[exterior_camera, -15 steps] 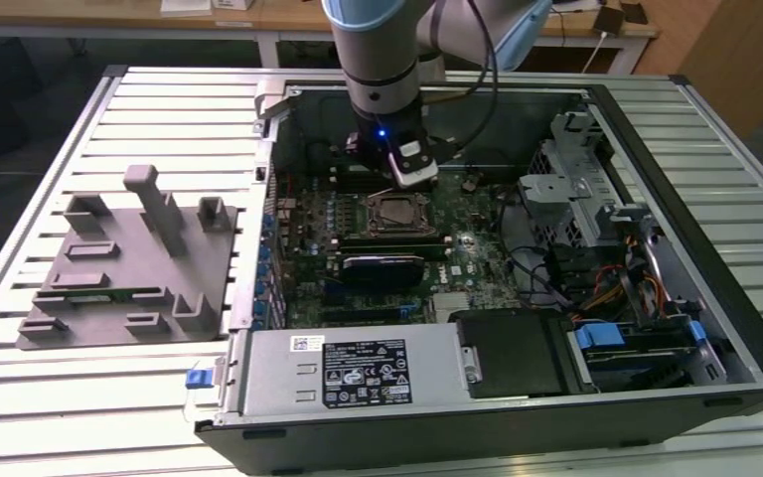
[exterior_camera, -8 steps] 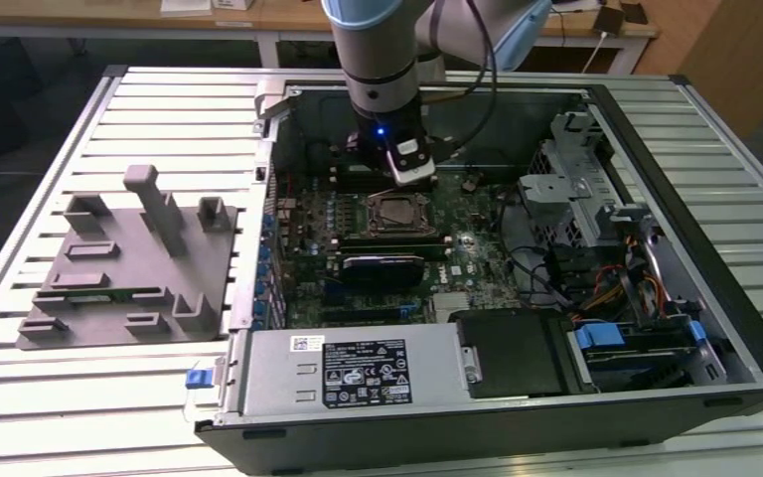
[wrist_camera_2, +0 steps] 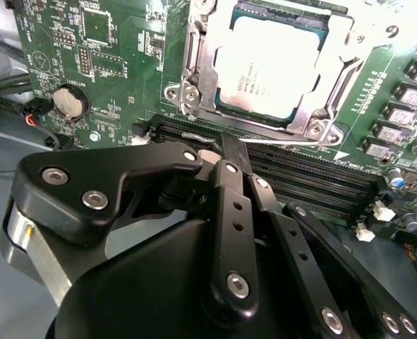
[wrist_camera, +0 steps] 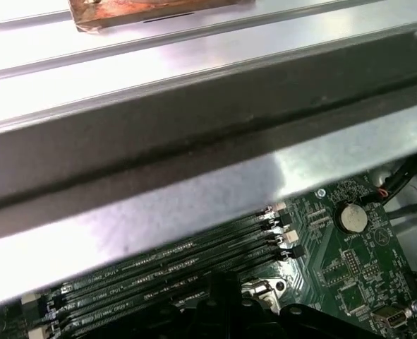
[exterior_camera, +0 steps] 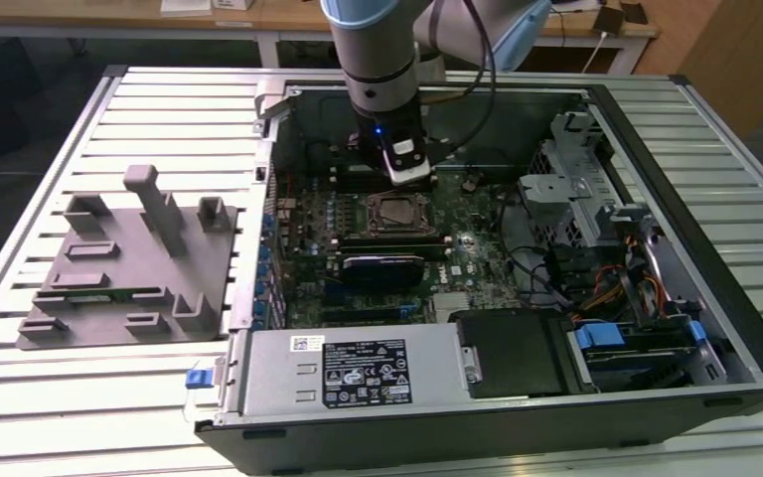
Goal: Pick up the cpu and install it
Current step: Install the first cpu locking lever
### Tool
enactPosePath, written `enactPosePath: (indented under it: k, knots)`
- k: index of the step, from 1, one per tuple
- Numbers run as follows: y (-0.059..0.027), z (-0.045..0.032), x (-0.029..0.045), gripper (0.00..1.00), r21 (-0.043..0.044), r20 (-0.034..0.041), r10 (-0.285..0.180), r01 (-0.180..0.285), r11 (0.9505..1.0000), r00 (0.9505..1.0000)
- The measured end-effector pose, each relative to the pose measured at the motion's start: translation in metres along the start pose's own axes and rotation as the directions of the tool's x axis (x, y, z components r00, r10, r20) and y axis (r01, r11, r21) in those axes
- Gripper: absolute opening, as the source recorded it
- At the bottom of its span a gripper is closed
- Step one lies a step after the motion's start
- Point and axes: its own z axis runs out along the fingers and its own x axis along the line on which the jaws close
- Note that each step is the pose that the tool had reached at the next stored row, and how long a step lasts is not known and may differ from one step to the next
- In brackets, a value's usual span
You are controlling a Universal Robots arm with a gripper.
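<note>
Arm over the open computer case, chip seated in its socket.

The open black desktop computer case [exterior_camera: 699, 328] lies on a slatted metal table [exterior_camera: 37, 119], beside a grey moulded holder [exterior_camera: 130, 258]. On the green motherboard [wrist_camera_2: 116, 49], the small silver-topped square cpu [wrist_camera_2: 272, 63] sits inside the metal socket frame [wrist_camera_2: 194, 85]. The black gripper [wrist_camera_2: 226, 152] hangs just beside it above the memory slots [wrist_camera_2: 314, 180], fingers pressed together, grasping nothing.

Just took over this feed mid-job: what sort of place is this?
Likely a lab or workshop bench: an open computer case lies on a slatted metal table, a grey holder beside it, wooden desks behind.
</note>
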Motion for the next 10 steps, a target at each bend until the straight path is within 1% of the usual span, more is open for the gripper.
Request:
enactPosePath:
  k: [5, 10]
  knots:
    - [0.0011, 0.0020, 0.0011, 0.11, 0.0011, 0.0008, 0.002, -0.002, 1.0000, 1.0000]
    - [0.0010, 0.0044, 0.0016, 0.11, 0.0082, 0.0032, 0.000, 0.000, 1.0000, 1.0000]
